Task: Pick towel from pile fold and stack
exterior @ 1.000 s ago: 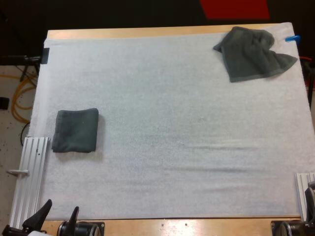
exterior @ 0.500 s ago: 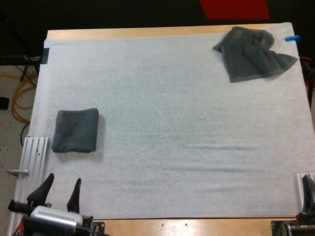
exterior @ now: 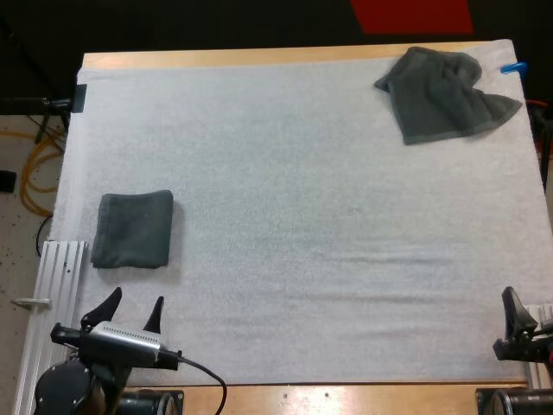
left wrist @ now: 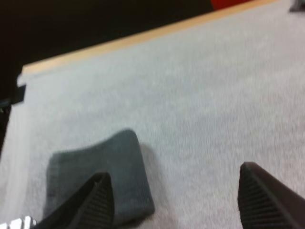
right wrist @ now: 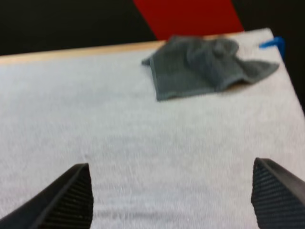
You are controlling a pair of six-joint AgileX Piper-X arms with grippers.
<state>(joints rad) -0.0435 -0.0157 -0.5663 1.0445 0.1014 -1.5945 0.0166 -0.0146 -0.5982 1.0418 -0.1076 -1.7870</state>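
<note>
left gripper [exterior: 136,300] wide open, empty, near the folded towel [exterior: 132,229] | right gripper [right wrist: 170,166] wide open, empty | crumpled towel [exterior: 445,95] at far right corner of mat [exterior: 302,216], well ahead of right gripper (the nearer arm), long axis probably crosswise | next: right reaches forward

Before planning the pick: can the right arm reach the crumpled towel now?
Probably yes: only bare mat lies between the open right end effector and the crumpled towel; nothing blocks the way.
</note>
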